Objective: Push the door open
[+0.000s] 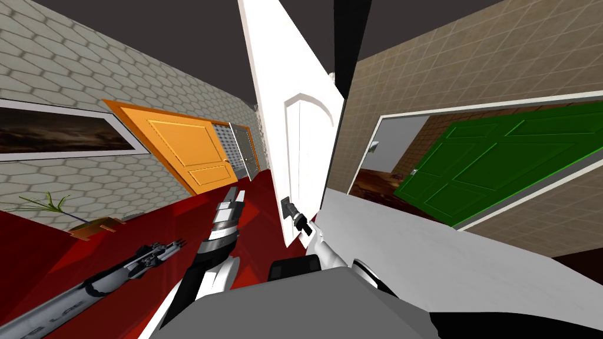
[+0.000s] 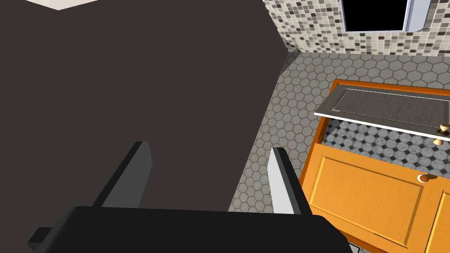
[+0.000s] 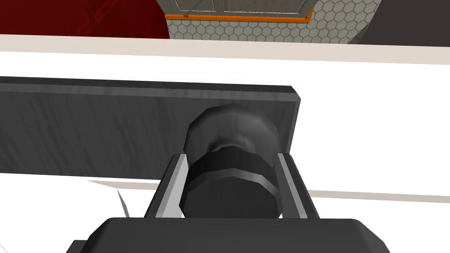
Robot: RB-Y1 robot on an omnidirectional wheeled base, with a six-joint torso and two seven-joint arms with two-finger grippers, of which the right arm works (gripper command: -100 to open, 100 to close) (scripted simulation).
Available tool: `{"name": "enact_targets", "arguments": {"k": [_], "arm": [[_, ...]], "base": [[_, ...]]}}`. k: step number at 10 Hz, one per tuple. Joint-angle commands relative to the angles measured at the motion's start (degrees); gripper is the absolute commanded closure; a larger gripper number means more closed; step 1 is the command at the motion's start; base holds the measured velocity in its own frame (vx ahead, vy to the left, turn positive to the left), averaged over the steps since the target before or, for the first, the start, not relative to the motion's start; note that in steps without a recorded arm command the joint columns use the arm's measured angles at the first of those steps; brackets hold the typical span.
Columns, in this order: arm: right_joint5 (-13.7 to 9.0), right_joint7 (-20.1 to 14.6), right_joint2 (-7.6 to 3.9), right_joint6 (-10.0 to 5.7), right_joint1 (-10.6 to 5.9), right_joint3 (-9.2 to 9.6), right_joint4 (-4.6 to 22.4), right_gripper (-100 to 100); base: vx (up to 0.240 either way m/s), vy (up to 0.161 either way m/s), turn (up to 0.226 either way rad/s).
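The right gripper [image 3: 229,159] is closed on the dark round door knob [image 3: 228,189], its two thin grey fingers [image 3: 172,184] pressing the knob's opposite sides with the knob filling the gap between them. Just past the fingertips the knob's neck meets a dark rectangular plate [image 3: 110,127], which lies flat on the white panelled door [image 3: 373,131]; the door's face stands squarely ahead of this gripper, touching nothing else of it. In the head view the same gripper [image 1: 303,226] sits at the knob [image 1: 292,212] on the white door [image 1: 306,147]. Beyond the door's edge, farther from the gripper, a strip of dark red floor [image 3: 79,17] shows. The left gripper [image 2: 210,148] holds nothing: its fingers [image 2: 281,184] stand wide apart (about a third of the picture's width). Well ahead of them are a grey hexagon-tiled wall [image 2: 299,110] and an orange panelled door [image 2: 364,193].
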Motion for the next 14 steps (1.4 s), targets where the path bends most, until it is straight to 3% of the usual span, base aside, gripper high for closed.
{"name": "enact_targets", "arguments": {"k": [1, 10, 11, 14], "arm": [[-0.24, 0.41, -0.65, -0.13, -0.32, -1.86, 0.37, 100], [-1.0, 2.53, -0.33, -0.07, -0.99, -8.57, 1.95, 100], [-1.04, 1.87, -0.79, 0.08, -0.69, -7.35, 1.22, -100], [-1.14, 1.43, -0.85, 0.22, -0.43, -6.71, 0.64, -100]], "base": [[0.128, 0.195, -0.064], [0.106, 0.148, -0.074], [-0.09, 0.04, -0.046], [-0.166, -0.082, 0.008]]}}
